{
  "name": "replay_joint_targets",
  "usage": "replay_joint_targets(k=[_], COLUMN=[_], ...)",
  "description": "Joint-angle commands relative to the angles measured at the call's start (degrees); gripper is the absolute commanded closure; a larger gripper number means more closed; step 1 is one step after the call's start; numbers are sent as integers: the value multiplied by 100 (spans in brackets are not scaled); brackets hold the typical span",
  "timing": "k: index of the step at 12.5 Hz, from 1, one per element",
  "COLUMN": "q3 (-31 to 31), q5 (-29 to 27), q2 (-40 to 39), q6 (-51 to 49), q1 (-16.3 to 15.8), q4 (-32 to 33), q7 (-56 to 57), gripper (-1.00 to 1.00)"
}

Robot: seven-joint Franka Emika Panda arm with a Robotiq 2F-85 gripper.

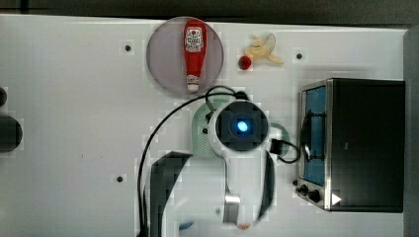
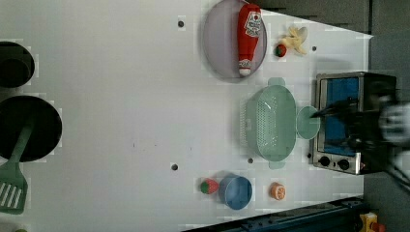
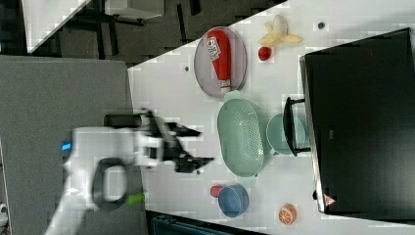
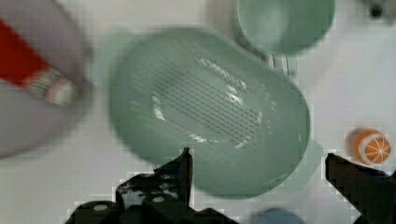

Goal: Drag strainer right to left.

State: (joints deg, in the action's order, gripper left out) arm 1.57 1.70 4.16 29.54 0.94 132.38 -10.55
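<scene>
Gripper (image 4: 257, 172) wide open, holding nothing, hovering over the strainer (image 4: 210, 112). Mug (image 2: 307, 123) touches the strainer on the oven (image 2: 345, 121) side; plate (image 2: 220, 43) with ketchup bottle (image 2: 248, 36) just beside its end tab. Blue bowl (image 2: 236, 192) and orange half (image 2: 277, 191) near. In the left view the strainer sits right of centre, long axis vertical.

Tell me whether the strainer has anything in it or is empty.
Empty. The strainer sits upright with its perforated bottom bare in the left view, and the wrist view shows the same bare holes.
</scene>
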Motion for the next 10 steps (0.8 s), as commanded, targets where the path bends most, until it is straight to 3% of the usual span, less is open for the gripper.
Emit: replay_joint_targets(k=[1, 6, 10], q3=[-48, -273, -427], q5=[-25, -25, -29], q2=[-99, -1406, -2195], q6=[849, 2236, 3045], q1=[12, -12, -36], q4=[245, 316, 347], q7=[-753, -2647, -3124], gripper=[-100, -100, -100])
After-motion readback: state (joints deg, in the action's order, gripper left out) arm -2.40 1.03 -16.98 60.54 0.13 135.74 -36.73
